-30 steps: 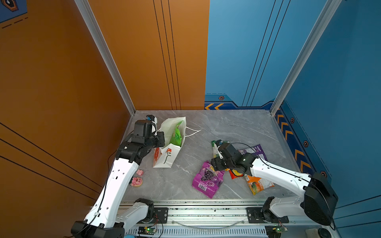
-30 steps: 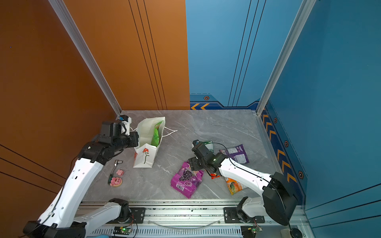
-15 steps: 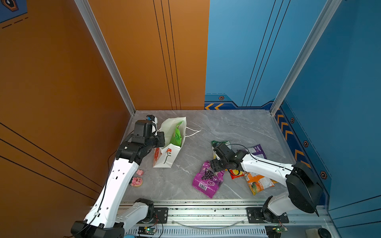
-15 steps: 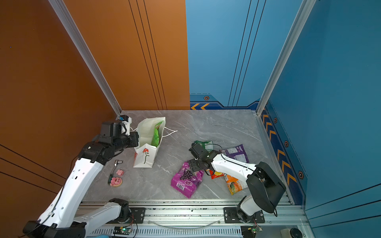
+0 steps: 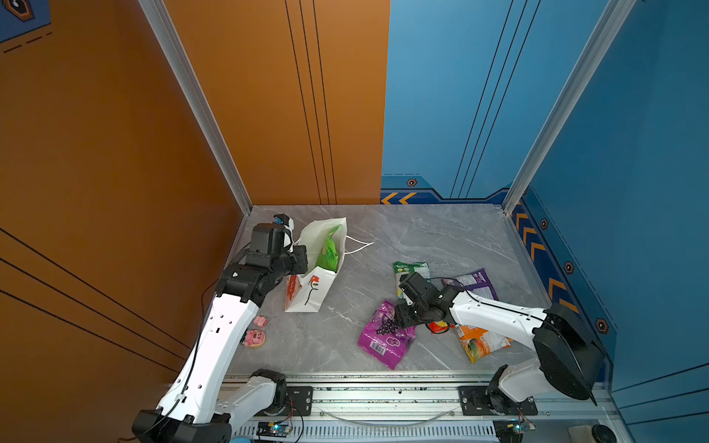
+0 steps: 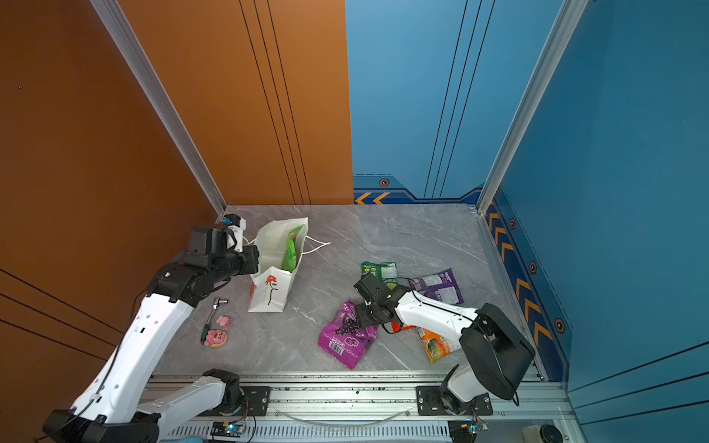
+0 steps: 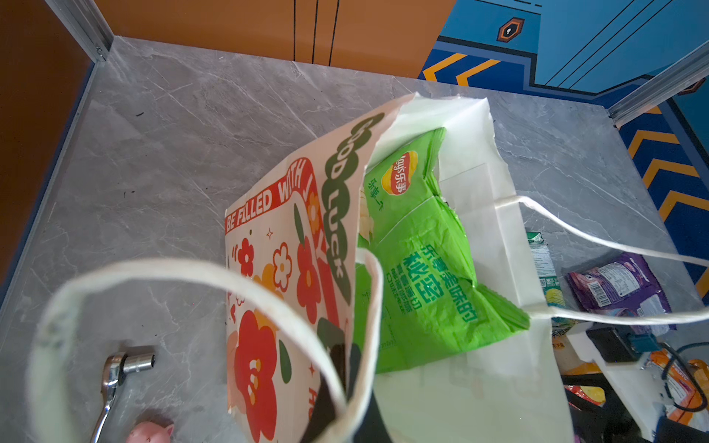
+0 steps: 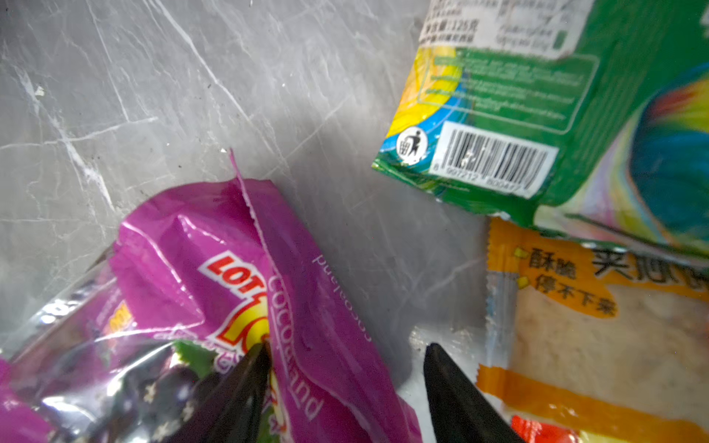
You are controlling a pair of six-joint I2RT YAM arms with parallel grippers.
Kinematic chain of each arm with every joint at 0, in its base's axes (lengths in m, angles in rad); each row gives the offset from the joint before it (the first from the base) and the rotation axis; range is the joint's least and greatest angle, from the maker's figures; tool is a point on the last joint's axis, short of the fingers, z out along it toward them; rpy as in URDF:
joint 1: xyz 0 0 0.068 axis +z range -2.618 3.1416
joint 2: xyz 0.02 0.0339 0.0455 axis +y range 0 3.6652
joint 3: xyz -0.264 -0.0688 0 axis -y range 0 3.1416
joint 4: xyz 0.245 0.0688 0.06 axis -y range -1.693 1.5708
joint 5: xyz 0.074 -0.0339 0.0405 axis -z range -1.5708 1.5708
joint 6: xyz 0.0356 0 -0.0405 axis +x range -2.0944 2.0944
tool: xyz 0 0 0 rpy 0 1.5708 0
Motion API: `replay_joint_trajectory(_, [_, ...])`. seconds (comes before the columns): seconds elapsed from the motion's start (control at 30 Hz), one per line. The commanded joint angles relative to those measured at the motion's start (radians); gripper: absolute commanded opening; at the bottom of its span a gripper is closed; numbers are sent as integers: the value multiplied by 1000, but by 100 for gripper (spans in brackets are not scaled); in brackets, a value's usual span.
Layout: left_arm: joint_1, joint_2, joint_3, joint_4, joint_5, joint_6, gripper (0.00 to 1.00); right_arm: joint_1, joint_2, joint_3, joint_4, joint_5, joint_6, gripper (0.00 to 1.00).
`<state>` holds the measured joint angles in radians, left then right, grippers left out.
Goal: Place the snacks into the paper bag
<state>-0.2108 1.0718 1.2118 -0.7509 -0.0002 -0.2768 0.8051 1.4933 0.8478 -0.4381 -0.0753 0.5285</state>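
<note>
The white paper bag (image 5: 307, 293) (image 6: 268, 297) (image 7: 276, 268) stands at the left with its mouth open and a bright green packet (image 5: 330, 249) (image 7: 422, 268) inside. My left gripper (image 5: 300, 261) (image 7: 345, 356) is shut on the bag's near side wall at the rim. My right gripper (image 5: 401, 318) (image 8: 345, 349) is open and low over the upper end of the purple grape packet (image 5: 383, 339) (image 8: 230, 287); a fold of that packet lies between the jaws. A green-white packet (image 5: 410, 270), a small purple one (image 5: 472, 284), a red one (image 5: 437, 326) and an orange one (image 5: 483, 343) lie around the right arm.
Two pink toys (image 5: 254, 338) and a ratchet wrench (image 6: 213, 312) lie by the left arm near the orange wall. One white cord handle (image 5: 356, 245) trails from the bag over the grey floor. A metal rail (image 5: 383, 387) runs along the front edge.
My right gripper has dropped and moved slightly forward from the pile onto the purple grape packet's end, and its jaws have narrowed. The left arm and the bag have not moved.
</note>
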Motion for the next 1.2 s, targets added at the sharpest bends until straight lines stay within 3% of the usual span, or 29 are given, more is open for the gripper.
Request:
replay_joint_trajectory(0.0, [-8,-3,-11,9,-21,14,0,14,27,-40,-31,-26,40,60])
replay_joint_trajectory(0.47, [-21,1,-10,5,-27,16,0,16,9,-53,-2,-26,89,7])
replay_joint_trajectory(0.57, [-22,1,-11,6,-29,16,0,12,-20,-67,6,-24,113,1])
replay_joint_trajectory(0.8, [-22,7,-10,6,-29,16,0,13,-143,-122,-31,87,285,0])
replay_joint_trajectory(0.97, [-22,5,-11,6,-32,16,0,40,-238,-217,17,118,423,7])
replay_joint_trajectory(1.17, [-22,5,-10,5,-31,16,0,32,-220,-177,-16,62,308,21])
